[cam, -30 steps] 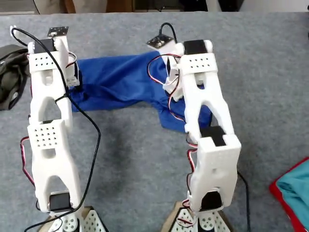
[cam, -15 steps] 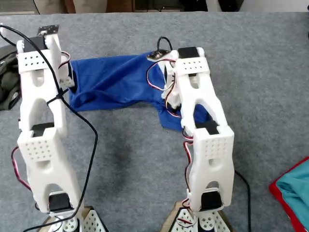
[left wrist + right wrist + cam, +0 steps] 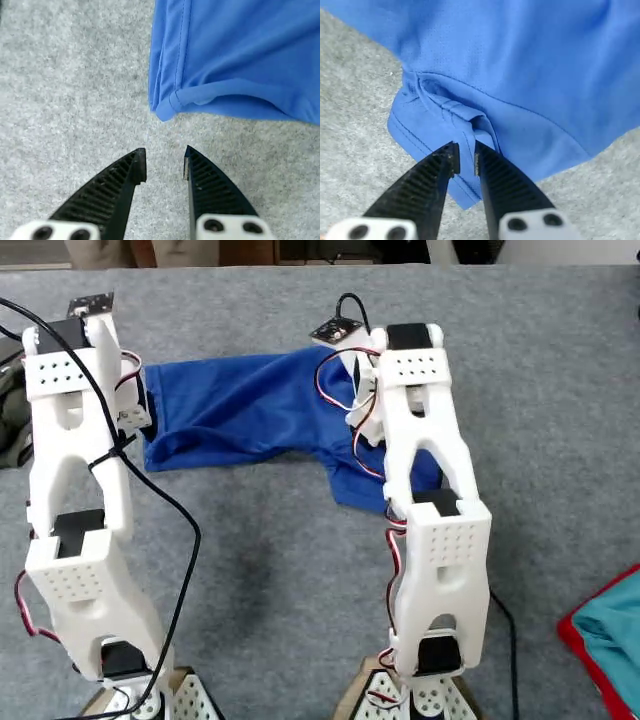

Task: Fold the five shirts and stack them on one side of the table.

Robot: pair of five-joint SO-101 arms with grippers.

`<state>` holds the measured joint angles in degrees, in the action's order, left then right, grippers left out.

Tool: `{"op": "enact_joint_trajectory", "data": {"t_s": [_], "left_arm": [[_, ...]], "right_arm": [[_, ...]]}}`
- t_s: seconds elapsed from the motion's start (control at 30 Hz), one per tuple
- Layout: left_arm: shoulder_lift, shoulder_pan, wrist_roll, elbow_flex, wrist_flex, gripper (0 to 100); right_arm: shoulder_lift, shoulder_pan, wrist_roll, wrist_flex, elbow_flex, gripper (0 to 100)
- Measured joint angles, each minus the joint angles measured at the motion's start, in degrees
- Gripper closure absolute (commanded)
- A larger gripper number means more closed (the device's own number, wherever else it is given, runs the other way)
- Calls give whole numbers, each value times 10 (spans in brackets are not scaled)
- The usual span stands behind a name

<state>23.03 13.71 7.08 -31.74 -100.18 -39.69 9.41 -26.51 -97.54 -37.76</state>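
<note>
Blue shirt (image 3: 240, 405): lies mostly flat on the grey counter (image 3: 260, 560), on the far side and in the middle. It's spread long from L to R, w/ a sleeve poking toward the near side by the R arm.
L pincer (image 3: 164, 164): apart, nothing in it. It's over bare counter, just beside the L corner of the shirt, not touching it.
R pincer (image 3: 465, 152): almost together, nothing in it, over a bunched-up fold of the blue shirt at the sleeve end. Cloth is scrunched right below the tips.
L arm: stands at the shirt's L edge.
R arm: stands over the shirt's R part and hides some of it.
Dark cloth (image 3: 12, 420): a heap at the far L edge of the counter, well apart from the blue shirt.
Teal cloth (image 3: 612, 625): at the near R edge, on top of sth red (image 3: 572, 632), well apart from the arms.
</note>
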Motion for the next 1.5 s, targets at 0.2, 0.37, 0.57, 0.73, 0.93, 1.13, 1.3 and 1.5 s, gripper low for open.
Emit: {"op": "enact_joint_trajectory", "data": {"t_s": [0.2, 0.37, 0.57, 0.73, 0.93, 1.13, 1.3, 1.5], "left_arm": [[0, 0, 0, 4, 0, 863], [0, 0, 0, 4, 0, 863], [0, 0, 0, 4, 0, 861], [0, 0, 0, 4, 0, 861], [0, 0, 0, 4, 0, 861], [0, 0, 0, 4, 0, 861], [0, 0, 0, 4, 0, 861], [0, 0, 0, 4, 0, 861]], "right_arm": [[-16, 0, -5, -1, 0, 929], [-65, 0, -19, -1, -7, 929], [-98, 0, -21, -3, -69, 902], [-98, 0, -25, -25, -102, 810], [-98, 1, -25, -31, -105, 811], [-98, 1, -25, -31, -105, 811], [-98, 1, -25, -33, -105, 811], [-98, 1, -25, -34, -110, 811]]}}
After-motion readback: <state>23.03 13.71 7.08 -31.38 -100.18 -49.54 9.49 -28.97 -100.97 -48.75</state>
